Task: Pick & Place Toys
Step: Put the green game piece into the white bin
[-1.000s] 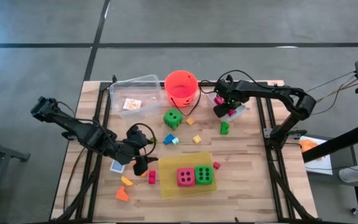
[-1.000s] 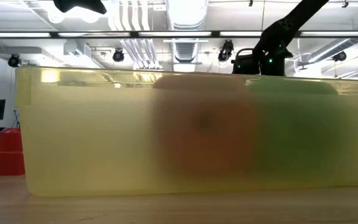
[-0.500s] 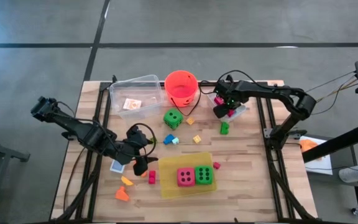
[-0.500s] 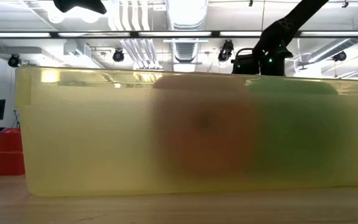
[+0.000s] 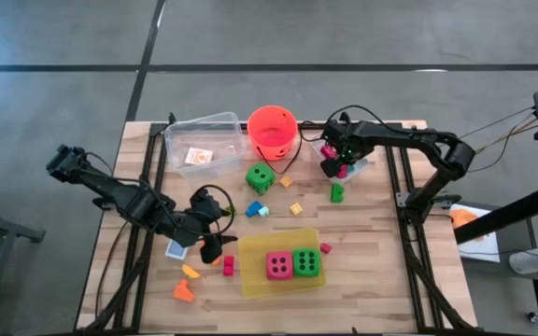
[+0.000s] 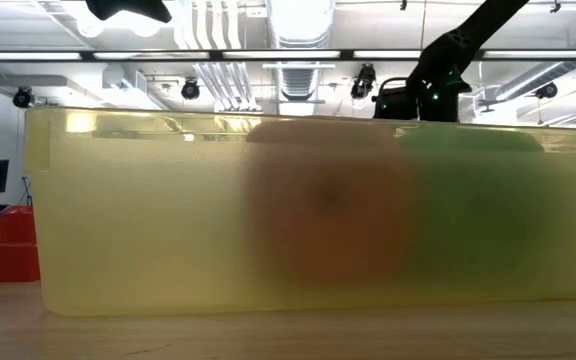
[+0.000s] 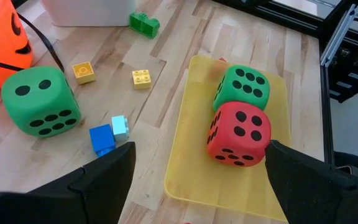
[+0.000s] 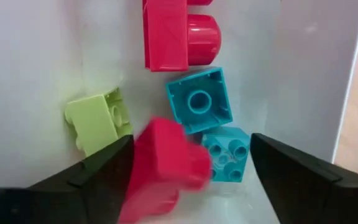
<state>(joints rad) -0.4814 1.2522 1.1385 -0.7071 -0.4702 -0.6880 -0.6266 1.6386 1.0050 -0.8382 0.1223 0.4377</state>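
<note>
From my high view the right gripper (image 5: 337,161) sits over a white tray (image 5: 361,164) at the far right of the surface, just right of the orange bucket (image 5: 272,131); I can't resolve what's under it from there. My right wrist view fills that in: fingers spread wide, and between them a blurred pink brick (image 8: 160,168), with nothing clamped that I can confirm. On the white tray floor around it are a lime brick (image 8: 98,119), a teal brick (image 8: 199,100) lying hollow side up, a second teal brick (image 8: 226,154) studs up and touching the first, and a red brick (image 8: 179,32) whose long axis runs away from the camera. The left gripper (image 5: 215,239) hangs over the near left of the surface, fingers apart, holding nothing. Its wrist view shows the pink die (image 7: 238,133) and a green die (image 7: 242,88) touching on the yellow tray (image 7: 185,168), and the other green die (image 7: 40,101) on bare wood beside the bucket. The low view mostly gives me the yellow tray wall (image 6: 148,220) with the two dice as blurs behind it.
</note>
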